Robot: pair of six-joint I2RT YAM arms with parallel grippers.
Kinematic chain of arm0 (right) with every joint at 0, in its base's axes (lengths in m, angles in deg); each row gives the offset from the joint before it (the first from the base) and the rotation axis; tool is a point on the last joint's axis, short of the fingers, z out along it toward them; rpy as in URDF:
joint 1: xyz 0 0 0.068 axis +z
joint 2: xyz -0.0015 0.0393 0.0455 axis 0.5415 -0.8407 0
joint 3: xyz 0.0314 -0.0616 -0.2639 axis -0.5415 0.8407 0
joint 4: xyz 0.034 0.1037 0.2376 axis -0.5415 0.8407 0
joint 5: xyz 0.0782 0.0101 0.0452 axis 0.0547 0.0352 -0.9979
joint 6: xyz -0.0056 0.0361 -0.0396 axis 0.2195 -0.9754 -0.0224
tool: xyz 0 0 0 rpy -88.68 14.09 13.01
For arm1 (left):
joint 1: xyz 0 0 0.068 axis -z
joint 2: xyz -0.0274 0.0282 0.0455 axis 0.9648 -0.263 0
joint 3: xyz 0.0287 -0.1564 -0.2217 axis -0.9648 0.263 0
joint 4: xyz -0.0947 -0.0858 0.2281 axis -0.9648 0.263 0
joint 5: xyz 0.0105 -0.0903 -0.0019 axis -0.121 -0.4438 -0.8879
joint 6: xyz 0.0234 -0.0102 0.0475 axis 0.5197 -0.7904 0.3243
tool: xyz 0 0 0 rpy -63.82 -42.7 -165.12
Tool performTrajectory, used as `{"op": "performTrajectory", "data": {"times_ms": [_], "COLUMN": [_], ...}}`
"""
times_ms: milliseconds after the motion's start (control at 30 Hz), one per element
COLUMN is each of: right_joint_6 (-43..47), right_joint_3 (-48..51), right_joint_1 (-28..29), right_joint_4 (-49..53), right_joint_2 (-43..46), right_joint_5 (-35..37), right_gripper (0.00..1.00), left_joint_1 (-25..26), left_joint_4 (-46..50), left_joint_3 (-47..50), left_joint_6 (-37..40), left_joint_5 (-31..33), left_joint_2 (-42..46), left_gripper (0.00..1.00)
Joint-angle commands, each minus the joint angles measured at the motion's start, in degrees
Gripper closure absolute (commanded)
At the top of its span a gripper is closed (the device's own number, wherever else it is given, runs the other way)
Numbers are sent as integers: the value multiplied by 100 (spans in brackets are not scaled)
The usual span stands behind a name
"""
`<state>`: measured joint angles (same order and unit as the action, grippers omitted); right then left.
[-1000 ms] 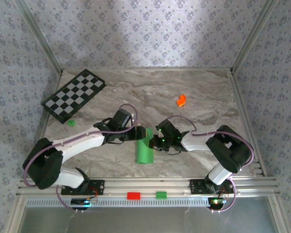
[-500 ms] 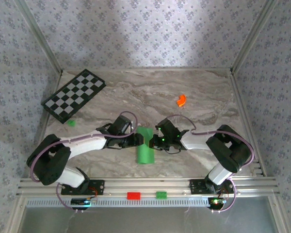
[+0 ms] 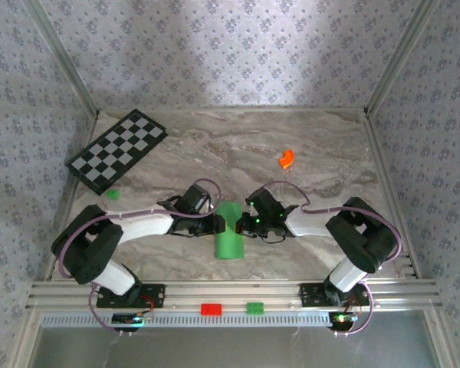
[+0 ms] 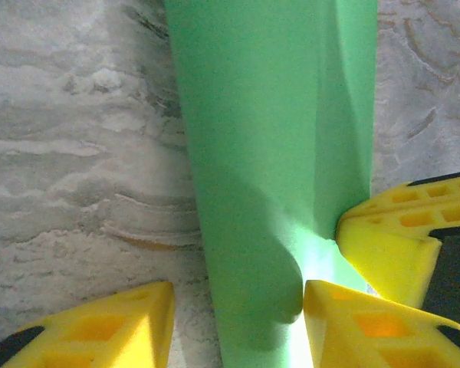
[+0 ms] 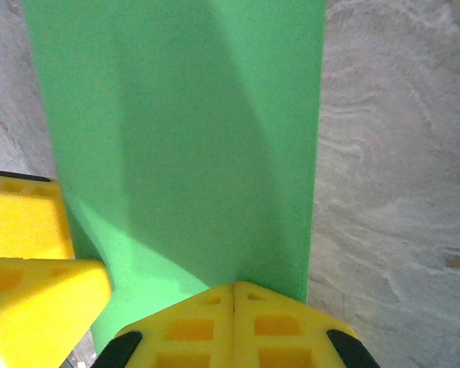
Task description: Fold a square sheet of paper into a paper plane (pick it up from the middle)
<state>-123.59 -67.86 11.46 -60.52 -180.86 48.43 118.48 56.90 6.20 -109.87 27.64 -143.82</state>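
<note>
Camera up top: left claw (image 3: 215,221) has come down over the last second and now meets the folded sheet of paper (image 3: 230,241) opposite the right claw (image 3: 243,222) | left wrist: fingers (image 4: 100,330) spread, paper between them | right wrist: fingers (image 5: 215,322) pressed together, pinching the paper's near edge | looks like both sides are set for the next crease

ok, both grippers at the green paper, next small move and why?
Probably close the left gripper on the green paper. Its fingers stand open with the folded strip between them, while the right gripper looks shut on the same end. A second pinch would likely steady it for the next crease.
</note>
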Motion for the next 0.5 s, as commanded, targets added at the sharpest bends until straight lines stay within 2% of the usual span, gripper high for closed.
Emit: {"op": "performTrajectory", "data": {"times_ms": [0,167,267,367,467], "right_joint_6": [-30,-95,-246,-143,16], "right_joint_3": [127,127,121,-152,-320], "right_joint_1": [87,67,-30,-184,-359], "right_joint_4": [917,759,125,435,1064], "right_joint_2": [-254,-211,-140,185,937], "right_joint_5": [332,226,-276,-344,108], "right_gripper": [99,98,95,91,88], "left_joint_1": [99,131,137,137,137], "left_joint_4": [-176,71,496,790,761], "left_joint_3": [-139,-211,-345,-435,-391], "left_joint_6": [87,184,403,567,516], "left_joint_5": [-145,44,321,512,575], "left_joint_2": [-117,-208,-375,-539,-527], "left_gripper": [54,56,56,59,59]}}
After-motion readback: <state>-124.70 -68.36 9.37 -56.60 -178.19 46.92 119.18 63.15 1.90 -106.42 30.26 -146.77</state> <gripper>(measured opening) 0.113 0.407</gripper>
